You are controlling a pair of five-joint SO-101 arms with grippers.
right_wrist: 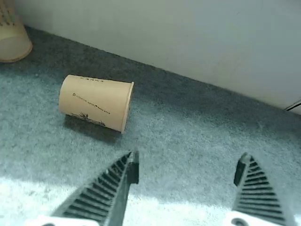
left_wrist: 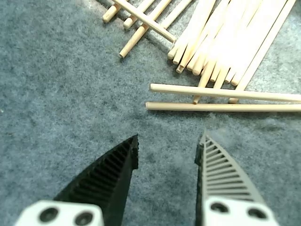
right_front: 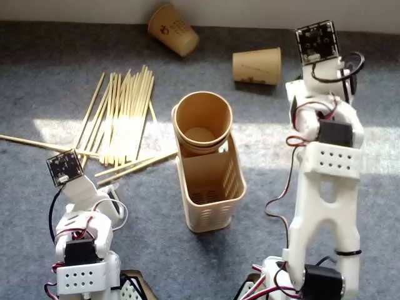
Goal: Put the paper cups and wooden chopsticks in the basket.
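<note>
Your basket (right_front: 212, 219) stands mid-table between the arms, with stacked paper cups (right_front: 201, 122) upright in its far end. The chopsticks (right_front: 125, 112) lie fanned on the carpet to its left. Two loose cups lie tipped near the far wall (right_front: 257, 65) (right_front: 173, 29). Your left gripper (left_wrist: 169, 141) is spread, empty, just short of the chopsticks. Your right gripper (right_wrist: 188, 160) is spread, empty, near one tipped cup.
</note>
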